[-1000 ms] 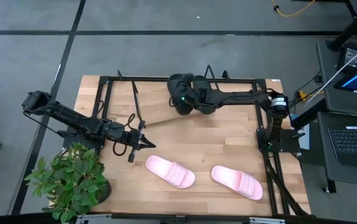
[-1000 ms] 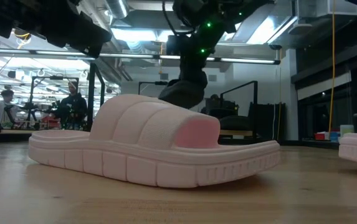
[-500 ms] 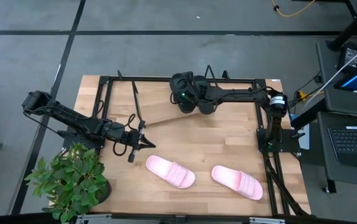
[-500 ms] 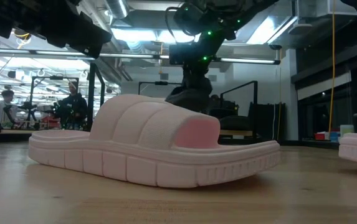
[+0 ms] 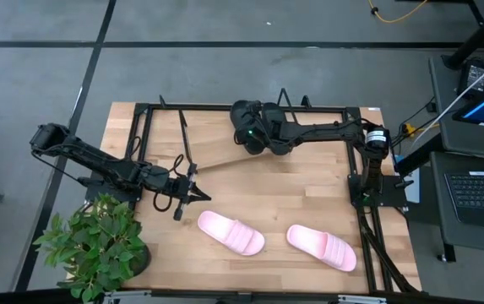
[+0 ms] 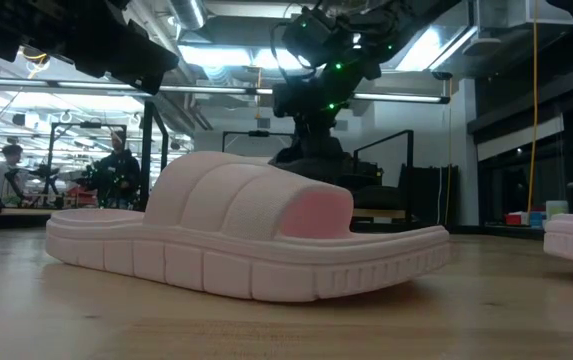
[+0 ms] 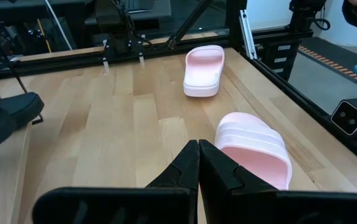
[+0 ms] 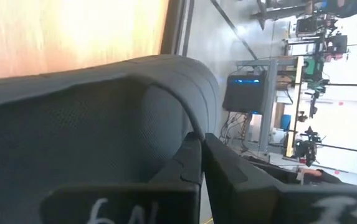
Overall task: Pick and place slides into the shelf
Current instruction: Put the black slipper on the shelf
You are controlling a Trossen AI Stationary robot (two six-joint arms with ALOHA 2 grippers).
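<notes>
Two pale pink slides [image 5: 231, 232] [image 5: 322, 247] lie sole-down on the table's near half. The nearer one fills the low view [image 6: 246, 240]. My right gripper [image 5: 246, 135] reaches to the far middle and is shut on a black slide [image 5: 263, 127] over the slanted wooden shelf [image 5: 212, 139]. In the low view this slide [image 6: 311, 150] hangs under the gripper, with its lower part hidden behind the pink slide. My left gripper [image 7: 198, 152] is shut with nothing in it, just left of the pink slide [image 7: 253, 149]. My right gripper pinches the black slide at the rim of its wide strap [image 8: 187, 127], between the tips of its two fingers [image 8: 218, 168]. The fingers slant down from the table's right side. The slide hangs below them. I cannot tell whether it touches the shelf.
A black metal frame [image 5: 140, 127] runs round the table. A potted plant [image 5: 98, 245] stands at the near left corner. Bare wood lies between the shelf and the pink slides. People show in the room beyond [image 6: 116, 165].
My right gripper has sunk a little over the shelf and rolled about its own line. The black slide has gone with it and now hangs lower and turned.
</notes>
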